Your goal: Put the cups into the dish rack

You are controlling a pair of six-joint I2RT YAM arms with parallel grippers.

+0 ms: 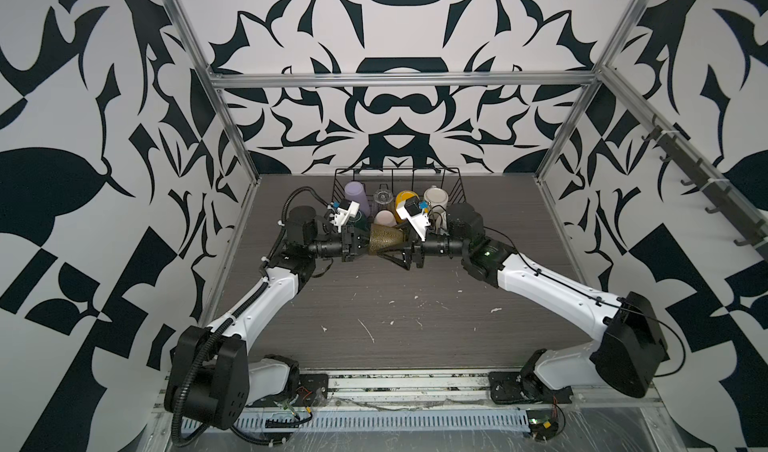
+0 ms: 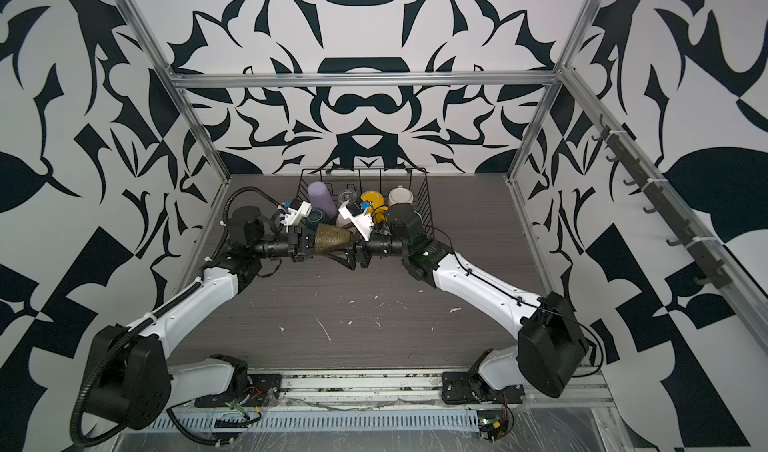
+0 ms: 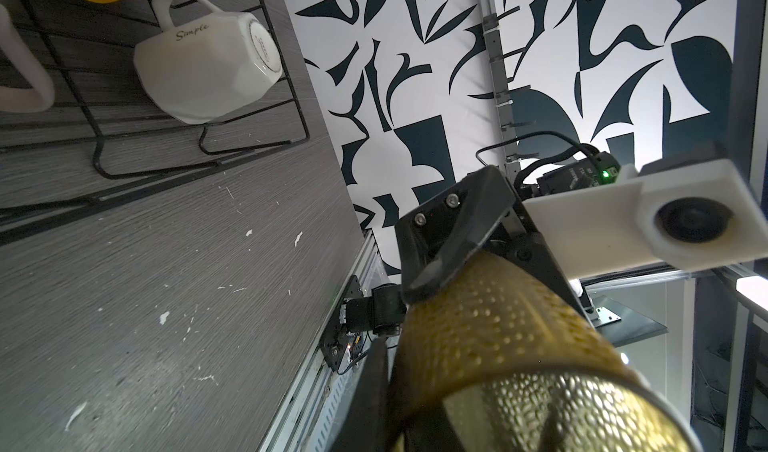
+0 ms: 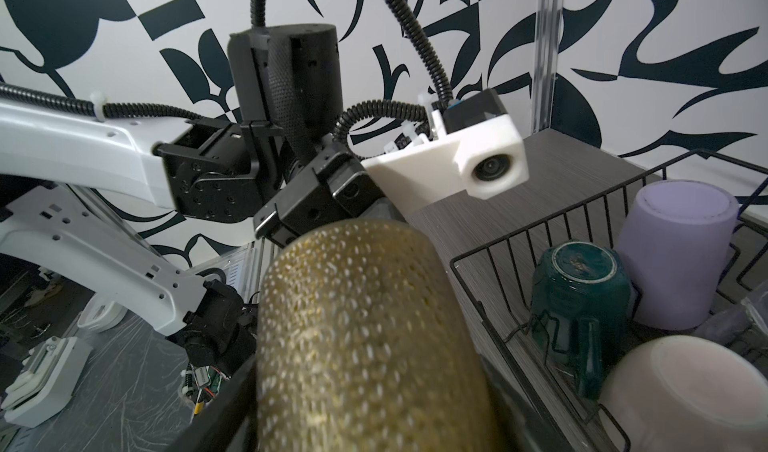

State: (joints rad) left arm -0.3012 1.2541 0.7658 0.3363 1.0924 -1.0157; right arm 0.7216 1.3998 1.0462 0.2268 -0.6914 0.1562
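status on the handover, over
Left gripper shut on olive glass, level before the rack. Right gripper open, astride the narrow end. Rack crowded.

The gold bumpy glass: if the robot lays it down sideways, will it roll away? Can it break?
Probably it would roll: the glass is round and held on its side by the left gripper. One end is wider, so it would likely curve round. Its bumps may help grip, but it looks like glass, so a drop could crack it.
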